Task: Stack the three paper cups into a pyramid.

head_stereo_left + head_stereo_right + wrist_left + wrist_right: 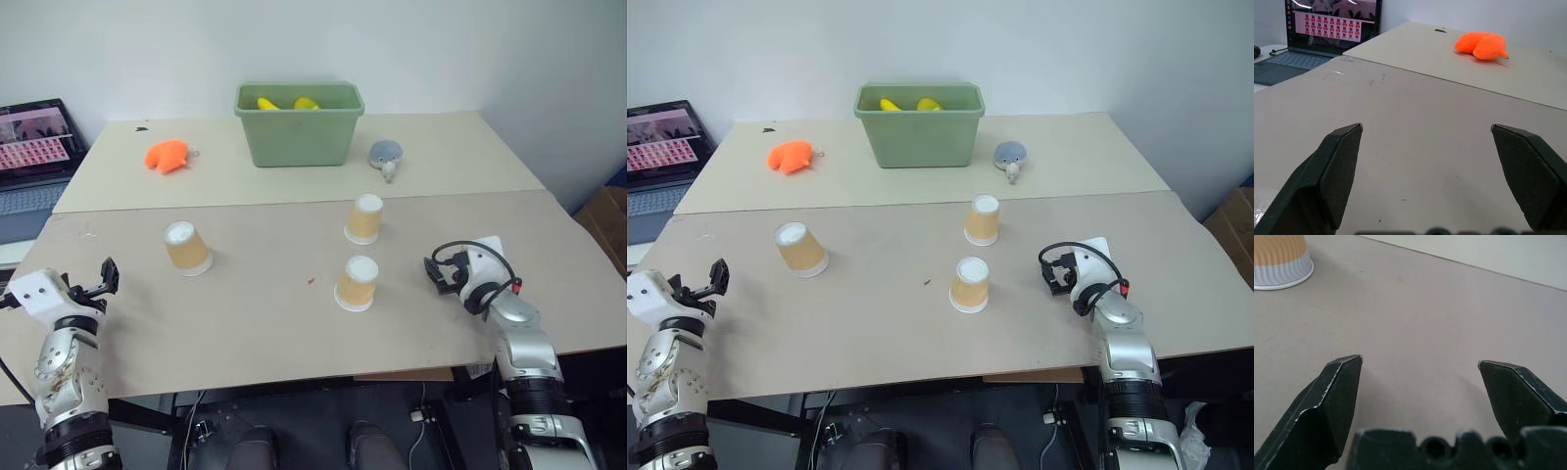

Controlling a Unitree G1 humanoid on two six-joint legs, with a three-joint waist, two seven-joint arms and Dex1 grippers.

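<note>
Three cups: small tapered tan-orange kraft paper cups, all upside down on the beige table (255,343), white bottoms up, none stacked.
Left cup (186,248): at about 9 o'clock from the table's middle, upright on its rim, well apart from the other two.
Far right cup (364,218): at about 2 o'clock from the middle, upright on its rim.
Near right cup (357,284): at about 4 o'clock from the middle, near the far right cup but not touching it.
Left gripper (1426,128): black fingers spread wide, nothing between them, over bare table at the 8 o'clock edge; touches no cup.
Right gripper (1420,361): fingers spread wide, empty, at about 3 o'clock from the near right cup, apart from it.
Beyond the cups: green plastic bin (299,127) at 12 o'clock, orange soft toy (167,155) at 10 o'clock, grey soft toy (385,156) at 1 o'clock.
Off the table: open laptop (34,147) at 10 o'clock.
</note>
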